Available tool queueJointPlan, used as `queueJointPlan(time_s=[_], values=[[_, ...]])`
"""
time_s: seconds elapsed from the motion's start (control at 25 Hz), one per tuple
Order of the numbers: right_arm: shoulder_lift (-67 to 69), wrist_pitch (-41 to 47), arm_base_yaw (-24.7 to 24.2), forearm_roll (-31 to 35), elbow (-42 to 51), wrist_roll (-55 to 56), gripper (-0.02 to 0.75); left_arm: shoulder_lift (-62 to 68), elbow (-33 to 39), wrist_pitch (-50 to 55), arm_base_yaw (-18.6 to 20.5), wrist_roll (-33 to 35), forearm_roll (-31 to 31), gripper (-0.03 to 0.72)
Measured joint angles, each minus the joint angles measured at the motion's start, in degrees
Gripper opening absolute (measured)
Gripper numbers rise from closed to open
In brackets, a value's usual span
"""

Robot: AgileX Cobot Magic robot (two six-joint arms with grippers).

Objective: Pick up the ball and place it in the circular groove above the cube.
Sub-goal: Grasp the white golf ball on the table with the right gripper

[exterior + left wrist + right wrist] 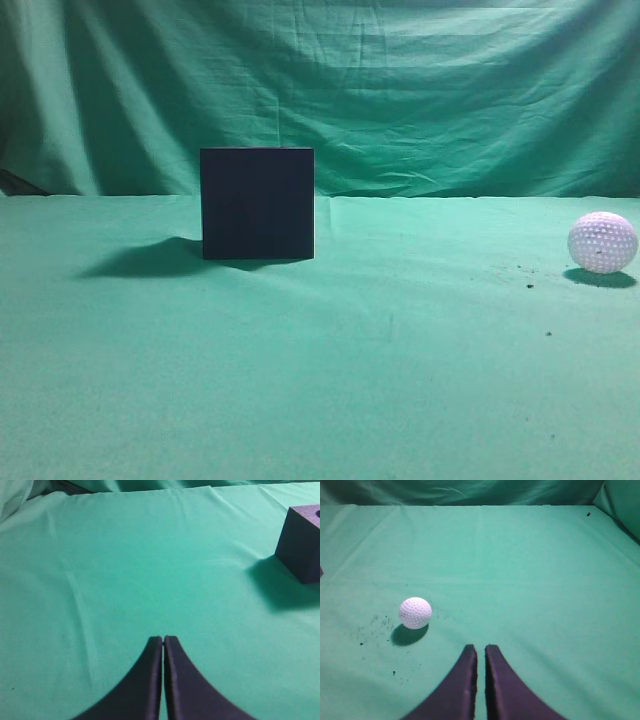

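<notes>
Three cameras, one green table

My front camera sits low, facing the cube (pixel 257 203) and the ball (pixel 602 242). My left wrist camera looks down, sharing the cube (pixel 302 542); my right one, closer, shares the ball (pixel 415 613).

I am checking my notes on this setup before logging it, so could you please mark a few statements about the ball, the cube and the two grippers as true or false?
1. The ball rests on the green cloth, apart from the cube. True.
2. The ball already sits in the cube's top groove. False: it lies on the cloth, far to the cube's right in the exterior view.
3. The right gripper is shut and holds nothing. True.
4. The left gripper grips the cube. False: it is shut over bare cloth, with the cube away from it.
5. Dark specks dot the cloth near the ball. True.
</notes>
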Motion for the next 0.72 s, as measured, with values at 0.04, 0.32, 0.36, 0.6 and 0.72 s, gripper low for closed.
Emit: queueJointPlan(time_s=[0.04,0.32,0.36,0.6,0.72], values=[[0.0,0.0,0.0,0.0,0.0,0.0,0.000,0.0,0.0,0.0,0.0,0.0,0.0,0.000],[0.0,0.0,0.0,0.0,0.0,0.0,0.000,0.0,0.0,0.0,0.0,0.0,0.0,0.000],[0.0,0.0,0.0,0.0,0.0,0.0,0.000,0.0,0.0,0.0,0.0,0.0,0.0,0.000],[0.0,0.0,0.0,0.0,0.0,0.0,0.000,0.0,0.0,0.0,0.0,0.0,0.0,0.000],[0.0,0.0,0.0,0.0,0.0,0.0,0.000,0.0,0.0,0.0,0.0,0.0,0.0,0.000]])
